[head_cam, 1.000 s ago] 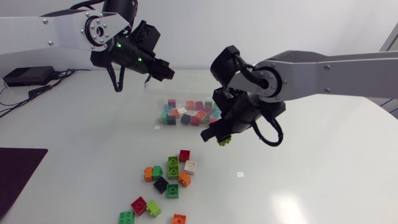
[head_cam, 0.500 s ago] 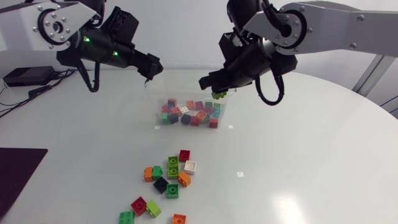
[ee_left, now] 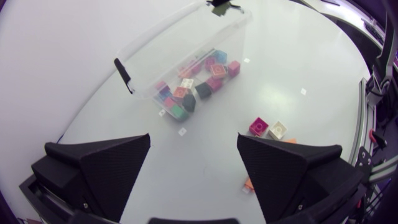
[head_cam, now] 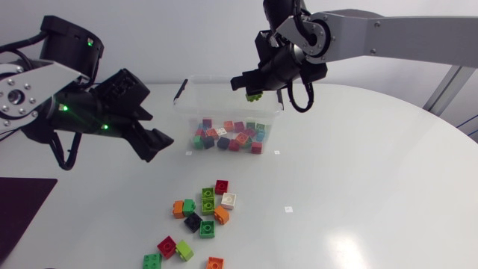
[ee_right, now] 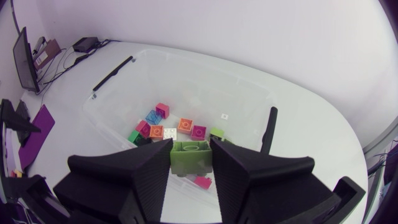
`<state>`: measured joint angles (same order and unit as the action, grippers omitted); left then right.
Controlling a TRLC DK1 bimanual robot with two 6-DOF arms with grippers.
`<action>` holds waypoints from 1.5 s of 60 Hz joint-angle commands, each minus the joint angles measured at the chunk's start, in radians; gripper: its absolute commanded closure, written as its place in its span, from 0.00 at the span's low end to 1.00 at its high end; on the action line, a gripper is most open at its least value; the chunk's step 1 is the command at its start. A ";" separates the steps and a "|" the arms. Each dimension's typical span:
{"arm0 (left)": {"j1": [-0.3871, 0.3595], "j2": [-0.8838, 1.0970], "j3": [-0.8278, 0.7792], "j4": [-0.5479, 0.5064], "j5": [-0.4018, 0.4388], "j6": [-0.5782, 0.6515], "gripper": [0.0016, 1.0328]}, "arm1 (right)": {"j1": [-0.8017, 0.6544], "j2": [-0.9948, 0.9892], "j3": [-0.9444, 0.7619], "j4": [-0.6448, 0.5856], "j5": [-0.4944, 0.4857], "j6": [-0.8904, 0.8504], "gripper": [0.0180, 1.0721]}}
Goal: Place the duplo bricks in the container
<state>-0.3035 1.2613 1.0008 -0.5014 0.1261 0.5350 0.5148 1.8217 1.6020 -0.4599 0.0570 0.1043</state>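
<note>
- Lower centre of the head view: loose bricks (head_cam: 203,211) lie scattered on the table (head_cam: 358,194), among them red, white, orange, black and several green ones.
- Lower left edge: a dark mat (head_cam: 19,209) lies flat on the table.
- Left of centre: our left gripper (head_cam: 158,142) hangs over bare table between the loose bricks and the container, apart from both. Its jaws are spread wide with nothing between them.
- Above centre: the clear container (head_cam: 196,104) stands on the table, and a layer of mixed-colour bricks (head_cam: 228,137) covers part of its floor.
- Upper centre: our right gripper (head_cam: 250,86) hovers over the container's near side. Its jaws are clenched on a green brick (ee_right: 191,155), one finger on each side, studs down, directly over the bricks inside.
</note>
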 commanded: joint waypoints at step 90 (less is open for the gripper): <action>-0.094 0.323 -0.176 0.006 0.047 0.514 0.10 | -0.021 -0.460 -0.576 0.121 -0.091 -0.120 0.09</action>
<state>-0.3851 1.5646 0.7940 -0.4809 0.1600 1.0218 0.4828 1.3872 1.0782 -0.3573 -0.0261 -0.0017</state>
